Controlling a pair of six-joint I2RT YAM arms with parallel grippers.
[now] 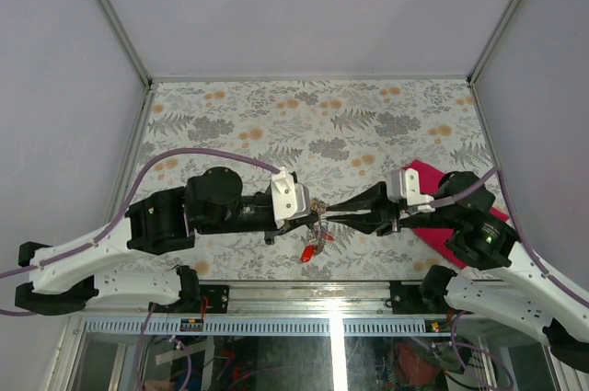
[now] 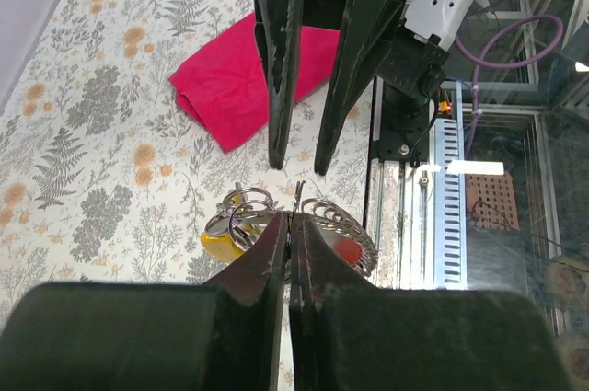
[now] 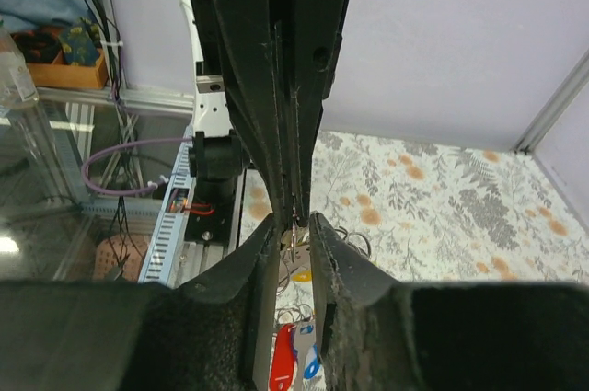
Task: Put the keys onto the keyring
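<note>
My left gripper is shut on the thin silvery keyring, holding the bunch above the table near the front edge. From the bunch hang the keys: a yellow head, a red head and a blue one. My right gripper meets the left one tip to tip. Its jaws stand a little apart just short of the ring wire at the left fingertips. In the top view the red key dangles below both grippers.
A magenta cloth lies on the flowered table under the right arm, at the right. The metal rail of the table's front edge runs just in front of the hanging keys. A purple cable arcs over the left arm.
</note>
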